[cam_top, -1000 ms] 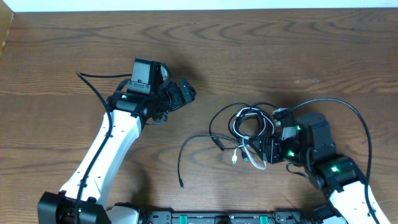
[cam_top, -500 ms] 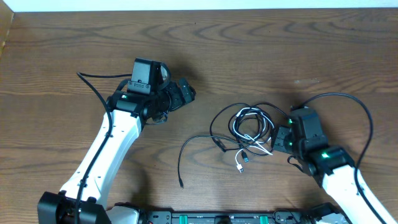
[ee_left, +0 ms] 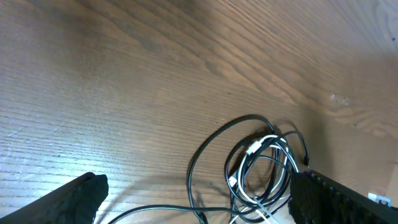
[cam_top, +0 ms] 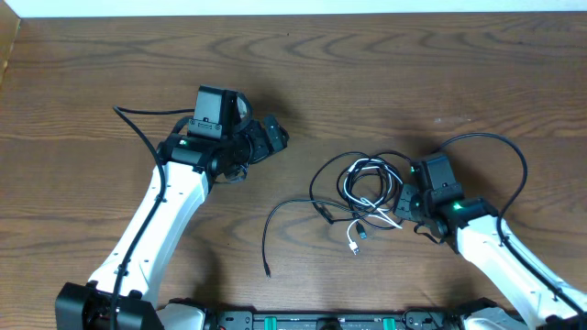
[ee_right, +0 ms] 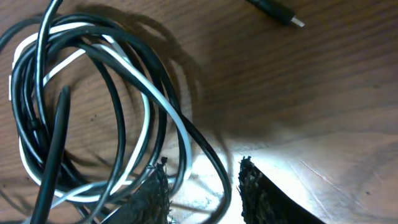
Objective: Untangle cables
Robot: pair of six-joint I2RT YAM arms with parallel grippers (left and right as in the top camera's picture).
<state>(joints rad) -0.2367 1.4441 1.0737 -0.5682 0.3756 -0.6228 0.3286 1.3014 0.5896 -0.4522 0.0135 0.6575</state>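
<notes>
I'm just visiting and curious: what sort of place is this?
Probably a robotics lab or test bench: a white left arm and right arm stand at a wood-grain table, with tangled cables lying on it.

The table [cam_top: 413, 73] is grained brown wood, low-sheen. The cables [cam_top: 367, 188] look smooth, glossy plastic. Pads [ee_right: 255, 186] on the right gripper [ee_right: 202, 190] look rough.

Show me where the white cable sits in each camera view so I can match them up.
Overhead: the white cable lies right of centre, inside the tangle.
Left wrist: lower right, looped within the coil.
Right wrist: left half, one strand running down toward the bottom centre.
Shared landmark: the black cables coiled through it show in all three views.
</notes>
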